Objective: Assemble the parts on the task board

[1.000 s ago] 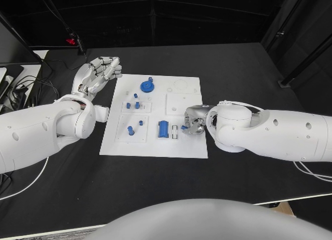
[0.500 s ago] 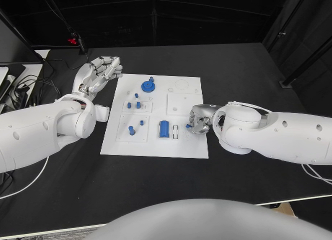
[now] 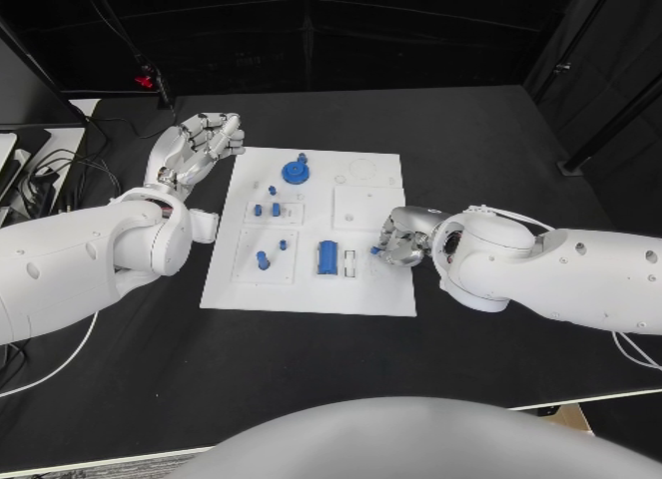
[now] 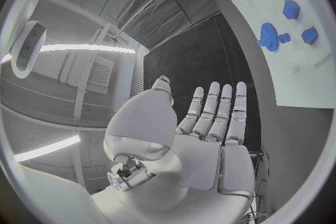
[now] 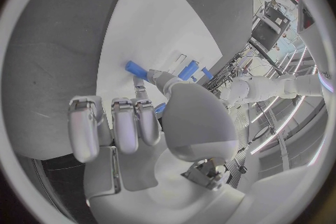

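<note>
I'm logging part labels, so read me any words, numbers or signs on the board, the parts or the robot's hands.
None can be read: the task board, the blue parts and both hands, left hand and right hand, show no legible text, label or number.

Board [image 3: 310, 289] showing white on a black table [image 3: 460, 130]. Small parts showing blue: a gear [image 3: 295, 172], a long block [image 3: 327, 256], short pegs [image 3: 261, 260]. Both hands showing silver, left [image 3: 201, 145] and right [image 3: 399, 238]; arms [image 3: 72, 259] showing white. A small red light [image 3: 141, 82] glowing beyond the table's far left corner.
</note>
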